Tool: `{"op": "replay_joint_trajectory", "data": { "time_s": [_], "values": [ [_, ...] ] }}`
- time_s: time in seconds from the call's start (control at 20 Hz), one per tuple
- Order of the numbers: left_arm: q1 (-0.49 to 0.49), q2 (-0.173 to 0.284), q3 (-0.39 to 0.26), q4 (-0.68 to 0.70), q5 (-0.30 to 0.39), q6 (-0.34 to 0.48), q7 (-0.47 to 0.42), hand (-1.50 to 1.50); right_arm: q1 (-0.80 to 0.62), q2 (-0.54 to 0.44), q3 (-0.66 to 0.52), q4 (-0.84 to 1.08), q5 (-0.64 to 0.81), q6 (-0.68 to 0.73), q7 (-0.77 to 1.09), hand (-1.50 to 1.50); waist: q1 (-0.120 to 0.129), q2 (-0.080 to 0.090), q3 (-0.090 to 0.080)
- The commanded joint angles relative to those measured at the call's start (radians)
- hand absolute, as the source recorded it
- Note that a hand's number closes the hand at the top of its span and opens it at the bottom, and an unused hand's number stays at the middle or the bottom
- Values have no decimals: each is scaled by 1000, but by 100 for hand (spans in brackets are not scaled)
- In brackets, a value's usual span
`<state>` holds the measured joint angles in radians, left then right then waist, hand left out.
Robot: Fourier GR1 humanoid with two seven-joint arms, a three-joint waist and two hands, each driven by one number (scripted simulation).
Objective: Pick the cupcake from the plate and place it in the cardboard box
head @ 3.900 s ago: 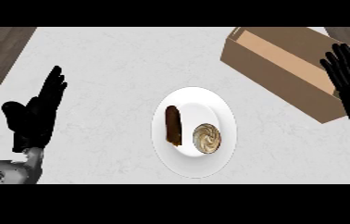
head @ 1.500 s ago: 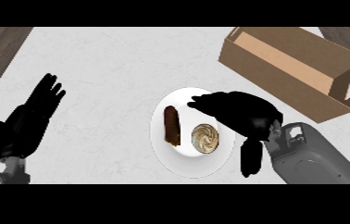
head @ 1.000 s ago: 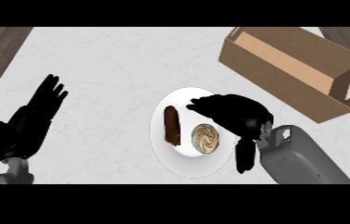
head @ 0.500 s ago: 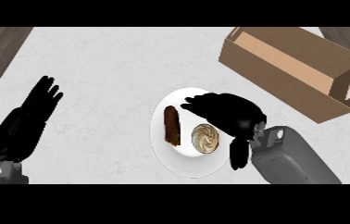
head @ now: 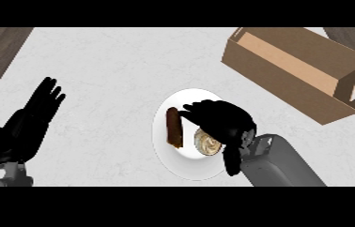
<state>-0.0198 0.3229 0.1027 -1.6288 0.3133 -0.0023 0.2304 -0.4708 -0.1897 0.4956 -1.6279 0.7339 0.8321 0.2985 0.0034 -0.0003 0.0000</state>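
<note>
The cupcake (head: 207, 142) sits on the right half of the white plate (head: 181, 167), near the middle of the pale worktop (head: 118, 66); the right robot hand (head: 220, 120) hangs over its far and right side with fingers arched and spread, thumb trailing down toward the near rim of the plate; part of the swirled top shows beneath the palm, and whether any finger touches it cannot be told, so the hand appears to have hold of nothing yet; the step in hand looks like the closing reach. Just left of the cupcake lies a dark brown pastry stick (head: 173, 127), and the fingertips reach close to its far end; if the fingers curl from this spot they could catch or nudge the stick instead, or drag it along with the cupcake. A closure that lands on the soft top rather than the sides might squash the frosting or tip the cupcake over on the plate; a push from one side could slide it toward the rim. The cardboard box (head: 291, 71) stands well apart at the far right, open side up, with a raised wall facing the plate; a low carry risks clipping that wall. The left robot hand (head: 31, 120) rests open at the left edge, fingers up.
</note>
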Motion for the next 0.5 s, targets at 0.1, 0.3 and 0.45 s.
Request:
{"op": "replay_joint_trajectory", "data": {
  "time_s": [0.1, 0.3, 0.45],
  "values": [
    [-28, -30, 10, 30, -27, -16, -4, 0, -4, 59, 27, 123, 122, -78, -32, -150, 1, 1, 0],
    [-64, 10, 73, 47, -3, -56, 29, 0, -1, 39, -17, 82, 128, -11, -50, -150, -2, 1, 0],
    [17, -69, -6, -47, -67, -20, 27, 0, 50, 58, 17, 41, 176, -12, -26, -150, -1, 0, 0]
  ]
}}
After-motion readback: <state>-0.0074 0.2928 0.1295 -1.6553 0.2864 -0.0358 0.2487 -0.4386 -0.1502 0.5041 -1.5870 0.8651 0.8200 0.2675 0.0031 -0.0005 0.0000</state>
